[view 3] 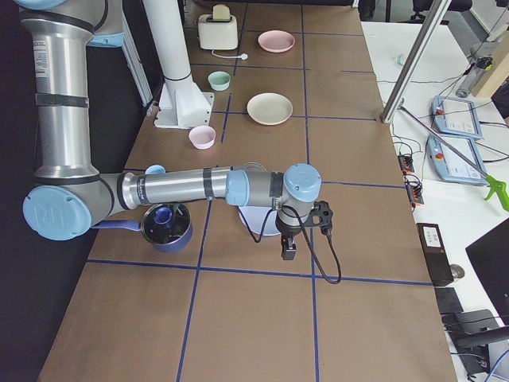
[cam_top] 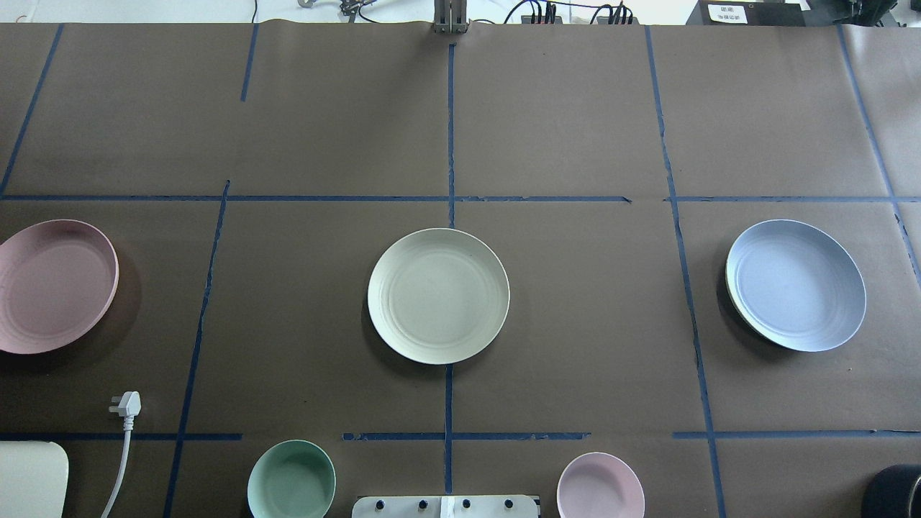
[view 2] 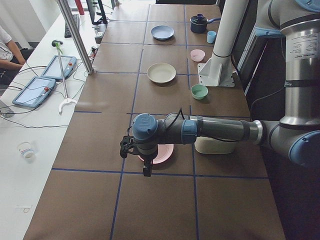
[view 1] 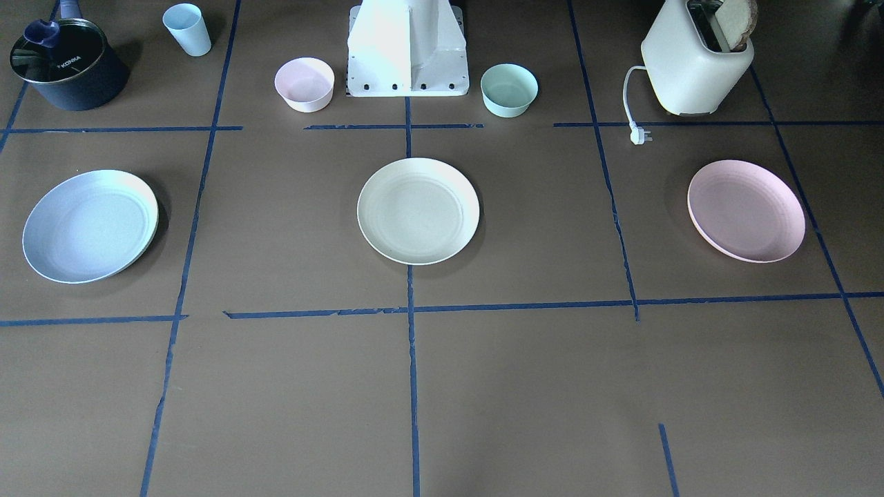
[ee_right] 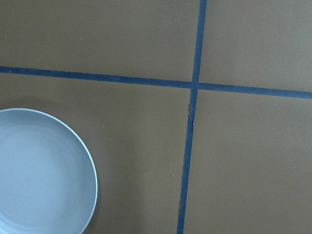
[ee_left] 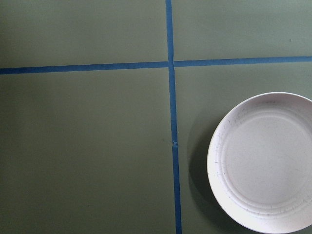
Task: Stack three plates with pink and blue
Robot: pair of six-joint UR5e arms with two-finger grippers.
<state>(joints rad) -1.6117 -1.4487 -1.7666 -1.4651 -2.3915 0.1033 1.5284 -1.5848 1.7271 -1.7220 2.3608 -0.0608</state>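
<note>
Three plates lie apart in a row on the brown table. The cream-white plate (view 1: 418, 210) (cam_top: 437, 295) is in the middle. The pale pink plate (view 1: 746, 210) (cam_top: 54, 285) (ee_left: 265, 163) is on the robot's left side. The light blue plate (view 1: 90, 226) (cam_top: 795, 285) (ee_right: 41, 173) is on its right side. My left gripper (view 2: 146, 171) hangs high beside the pink plate (view 2: 162, 154). My right gripper (view 3: 288, 253) hangs high beside the blue plate (view 3: 256, 223). Both grippers show only in the side views, so I cannot tell if they are open or shut.
A small pink bowl (view 1: 304, 83) and a mint bowl (view 1: 509, 90) flank the robot's base (view 1: 407, 52). A toaster (view 1: 697, 59) with its plug (view 1: 639, 134) stands behind the pink plate. A dark pot (view 1: 65, 65) and a blue cup (view 1: 188, 29) stand behind the blue plate.
</note>
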